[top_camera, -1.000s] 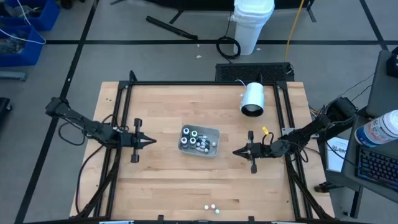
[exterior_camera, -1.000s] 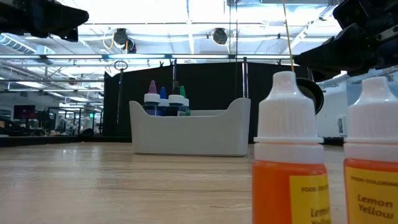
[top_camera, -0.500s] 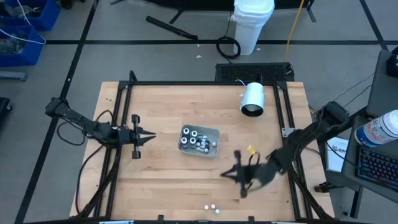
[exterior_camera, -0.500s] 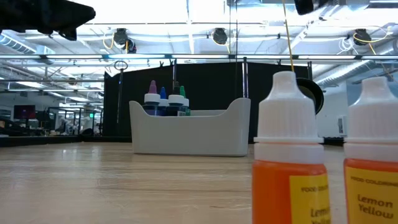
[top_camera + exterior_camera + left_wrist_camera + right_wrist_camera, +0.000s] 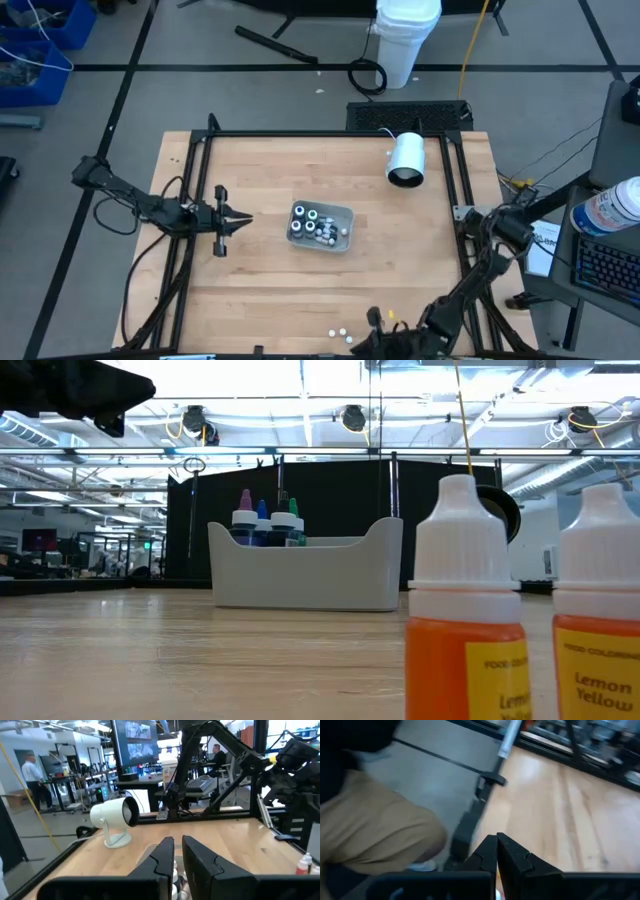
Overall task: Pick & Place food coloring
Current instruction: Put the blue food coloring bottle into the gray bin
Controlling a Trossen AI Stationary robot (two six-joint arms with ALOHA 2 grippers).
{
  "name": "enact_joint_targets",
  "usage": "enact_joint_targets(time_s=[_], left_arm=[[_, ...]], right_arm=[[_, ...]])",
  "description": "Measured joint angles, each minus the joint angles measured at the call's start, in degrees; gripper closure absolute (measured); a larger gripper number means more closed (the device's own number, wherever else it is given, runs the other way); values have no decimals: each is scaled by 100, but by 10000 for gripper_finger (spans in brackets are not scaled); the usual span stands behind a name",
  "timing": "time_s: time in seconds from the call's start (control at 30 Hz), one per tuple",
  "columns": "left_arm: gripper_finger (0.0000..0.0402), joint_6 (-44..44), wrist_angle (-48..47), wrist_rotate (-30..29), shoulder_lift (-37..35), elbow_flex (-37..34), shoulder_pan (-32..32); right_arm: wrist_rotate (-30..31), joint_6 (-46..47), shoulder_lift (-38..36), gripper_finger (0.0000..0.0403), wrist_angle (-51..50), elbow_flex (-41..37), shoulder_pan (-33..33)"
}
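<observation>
the right gripper (image 5: 496,851) hangs at the table's six o'clock edge, fingers pressed together on nothing. just at its nine o'clock stand three loose food coloring bottles (image 5: 340,332) (yellow ones, upright). coming down with shut fingers would tip them or push them off the edge. the left gripper (image 5: 243,223) waits at nine o'clock, fingers barely parted, aimed at the tray (image 5: 347,212) holding the other bottles.
</observation>
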Motion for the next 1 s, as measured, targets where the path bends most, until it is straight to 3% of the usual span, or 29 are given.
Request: enact_joint_targets(time_s=[0.1, 0.3, 0.5, 0.77, 1.0], left_arm=[[355, -94, 0, 0, 83, 0, -4], [355, -107, 7, 0, 204, 0, -4], [355, -101, 20, 0, 199, 2, -4], [355, 68, -40, 2, 199, 2, -4], [355, 59, -63, 4, 199, 2, -4]], right_arm=[[270, 306, 165, 375, 8, 49, 92], [917, 246, 205, 274, -10, 49, 131], [966, 621, 205, 202, -25, -33, 124], [954, 2272, 265, 184, 33, -347, 81], [821, 2345, 487, 187, 368, -223, 94]])
